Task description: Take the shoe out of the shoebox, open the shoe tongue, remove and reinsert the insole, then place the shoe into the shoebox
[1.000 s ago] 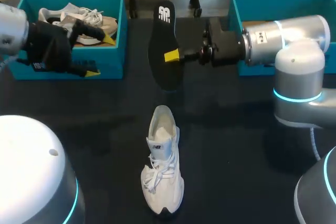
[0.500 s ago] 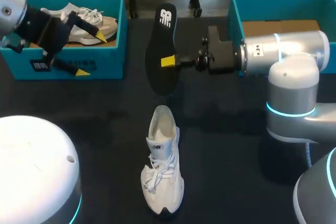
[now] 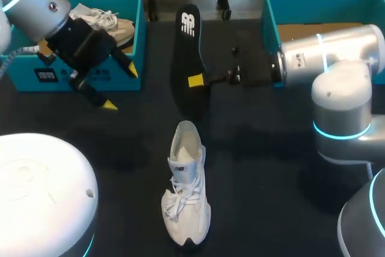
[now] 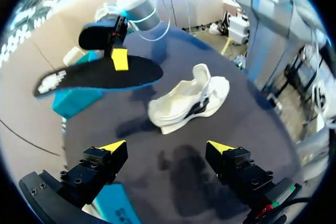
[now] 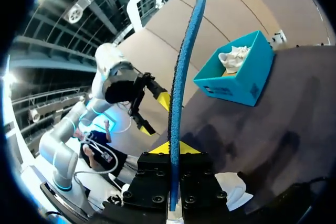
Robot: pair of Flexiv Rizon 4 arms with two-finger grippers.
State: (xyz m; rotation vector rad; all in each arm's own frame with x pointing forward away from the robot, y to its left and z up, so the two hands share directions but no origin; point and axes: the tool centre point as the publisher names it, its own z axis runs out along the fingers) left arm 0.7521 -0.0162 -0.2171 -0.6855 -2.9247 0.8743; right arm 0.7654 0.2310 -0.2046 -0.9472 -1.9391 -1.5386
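The right hand [image 3: 196, 80] is closed on the black insole [image 3: 185, 46] and holds it in the air, above the far middle of the desk [image 3: 271, 167]. In the right wrist view the insole stands edge-on between the two fingers, which pinch it only at its side edge. The left hand [image 4: 167, 148] is wide open and holds nothing. It hangs over the desk, just in front of the left shoebox [image 3: 139, 34].

The white shoe [image 3: 185, 194] stands upright on its sole in the near middle of the desk, heel towards the insole, apart from both hands. Nothing holds it.

The main risk, as I judge it, is at the reinsertion. The insole is thin and gripped only at its edge, so it can bend, turn or slip out when its tip is pushed into the shoe. The free shoe can also slide or fall on its side under this push (the open left hand is the natural one to steady it). The laces look loose over the tongue, and they may narrow the opening.

The left shoebox already contains another pale shoe [image 3: 105, 22]. The right shoebox [image 3: 269, 13] shows only its brown bottom, partly hidden by the right arm, which lies across its near side and could get in the way of placing the shoe there later
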